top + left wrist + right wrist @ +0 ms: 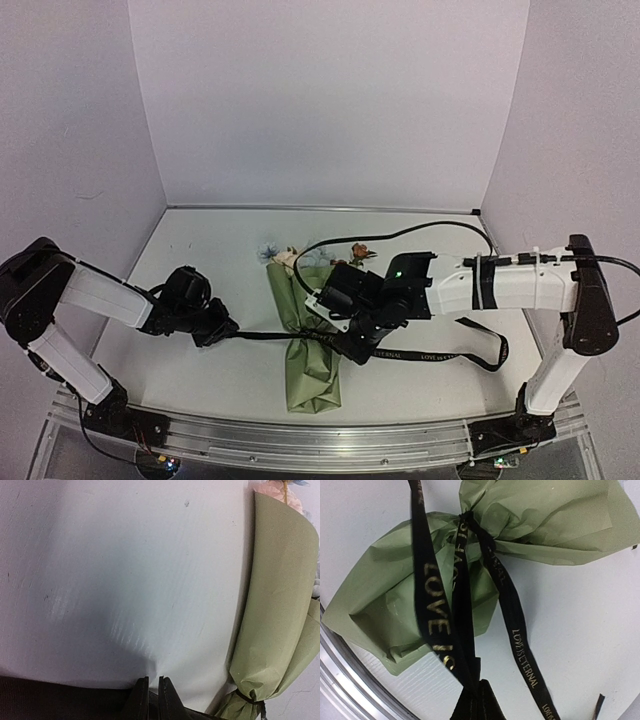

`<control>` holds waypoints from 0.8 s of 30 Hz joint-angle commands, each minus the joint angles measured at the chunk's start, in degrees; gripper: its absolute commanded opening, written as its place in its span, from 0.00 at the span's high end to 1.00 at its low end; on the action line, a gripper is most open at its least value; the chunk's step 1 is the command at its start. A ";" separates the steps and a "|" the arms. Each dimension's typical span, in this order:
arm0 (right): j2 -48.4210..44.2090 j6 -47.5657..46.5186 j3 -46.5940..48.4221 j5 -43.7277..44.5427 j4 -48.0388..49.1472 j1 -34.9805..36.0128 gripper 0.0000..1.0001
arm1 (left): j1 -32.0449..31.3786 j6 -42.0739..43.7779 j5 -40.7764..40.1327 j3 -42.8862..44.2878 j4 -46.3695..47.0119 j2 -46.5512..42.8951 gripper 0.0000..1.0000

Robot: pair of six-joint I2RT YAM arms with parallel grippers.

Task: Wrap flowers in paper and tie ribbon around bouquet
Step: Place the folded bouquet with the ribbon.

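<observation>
The right gripper (476, 694) has its fingers pressed together on the ribbon (432, 605): two black strands converge into its tips, one coming from the point directly ahead where the ribbon girdles the gathered olive paper (395, 605); a third strand trails off to one side across the table (580, 630). The left gripper (150, 694) shows fingers nearly touching, only a slit between them; in the overhead view the ribbon runs in a straight line from its tips to the waist of the bouquet (292, 300), so it is judged to be pinching the other end. The bouquet lies between the two grippers, ahead and to the right of the left one, the flowers (283, 257) at the end far from both. The step in hand appears to be drawing the tie tight. It is done well by pulling the ends outward in opposite directions, evenly and low over the table, so that the bouquet neither slides nor rolls; tension should cease once the neck is snug, since thin paper may tear.
</observation>
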 commanded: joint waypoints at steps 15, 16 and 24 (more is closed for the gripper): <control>0.48 0.03 -0.66 -0.52 -3.73 0.07 0.89 | 0.19 6.40 -1.05 5.42 -6.52 1.02 0.94; 0.01 0.25 -0.88 -0.56 -3.39 0.07 0.84 | 0.19 6.95 -1.31 5.80 -6.91 0.48 0.92; -5.75 5.25 -4.92 1.75 -0.17 -0.16 0.57 | -0.06 12.91 -0.66 11.64 -10.35 -2.59 0.81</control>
